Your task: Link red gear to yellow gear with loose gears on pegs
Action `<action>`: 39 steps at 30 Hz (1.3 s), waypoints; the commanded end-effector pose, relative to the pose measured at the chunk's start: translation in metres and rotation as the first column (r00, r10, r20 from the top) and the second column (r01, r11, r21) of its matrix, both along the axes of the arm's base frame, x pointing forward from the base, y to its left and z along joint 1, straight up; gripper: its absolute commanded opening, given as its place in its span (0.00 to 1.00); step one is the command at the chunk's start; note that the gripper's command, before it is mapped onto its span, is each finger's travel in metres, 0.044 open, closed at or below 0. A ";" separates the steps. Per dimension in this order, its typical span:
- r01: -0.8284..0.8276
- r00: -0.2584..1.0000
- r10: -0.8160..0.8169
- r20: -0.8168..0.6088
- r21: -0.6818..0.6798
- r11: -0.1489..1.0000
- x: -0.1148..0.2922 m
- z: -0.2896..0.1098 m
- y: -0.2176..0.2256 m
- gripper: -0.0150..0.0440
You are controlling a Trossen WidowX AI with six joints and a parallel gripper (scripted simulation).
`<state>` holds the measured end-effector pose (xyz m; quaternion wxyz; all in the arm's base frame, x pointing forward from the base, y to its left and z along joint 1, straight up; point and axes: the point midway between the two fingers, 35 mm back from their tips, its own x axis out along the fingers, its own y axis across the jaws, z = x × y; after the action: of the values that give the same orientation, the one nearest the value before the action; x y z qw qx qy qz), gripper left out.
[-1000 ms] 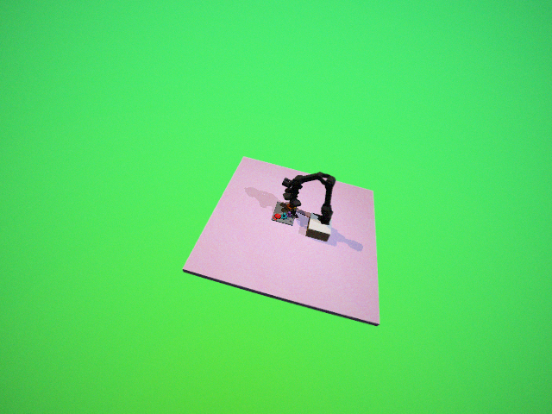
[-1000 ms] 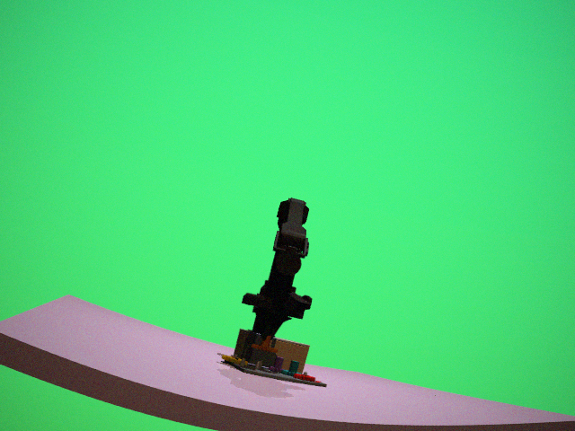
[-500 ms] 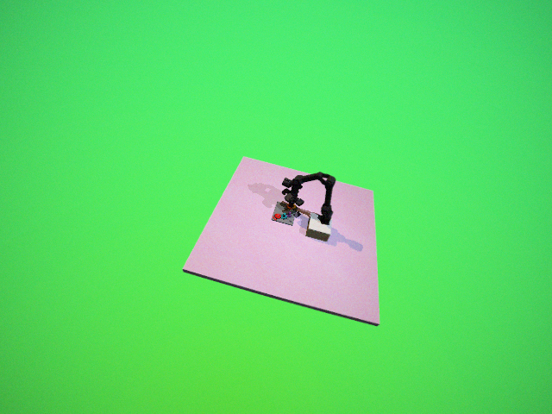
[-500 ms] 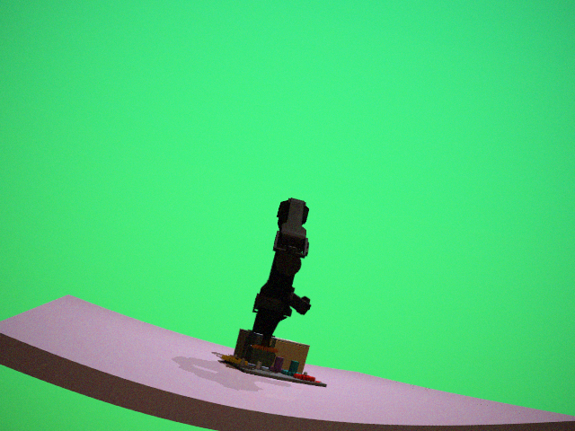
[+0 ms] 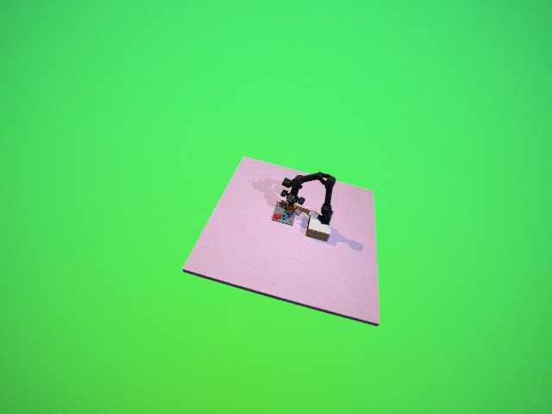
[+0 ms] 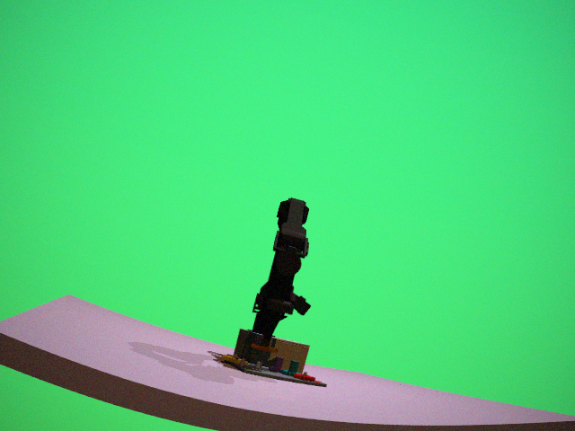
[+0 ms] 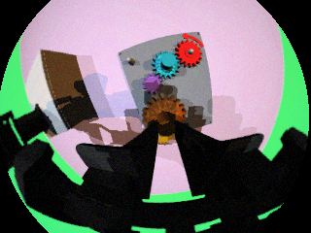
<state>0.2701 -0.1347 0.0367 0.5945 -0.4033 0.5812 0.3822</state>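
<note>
Pink bench (image 5: 276,267) (image 6: 324,394) (image 7: 243,73) against a green surround. The claw (image 5: 291,205) (image 6: 265,345) (image 7: 165,124) grips the orange gear (image 5: 291,206) (image 6: 257,347) (image 7: 155,108) above the grey board (image 5: 287,221) (image 6: 268,375) (image 7: 196,84), near the purple gear (image 5: 288,215) (image 6: 278,364) (image 7: 152,83). The gear is probably light and rigid, best held by its central hub; its teeth could catch on neighbours. Beyond the board's edge by the yellow gear (image 6: 232,359) (image 7: 163,139), room for withdrawal appears ample.
</note>
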 end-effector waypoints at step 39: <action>0.031 1.000 -0.031 -0.002 -0.003 1.000 0.000 -0.042 -0.002 0.25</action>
<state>0.2713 -0.1358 -0.0046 0.5894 -0.4104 0.5775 0.3883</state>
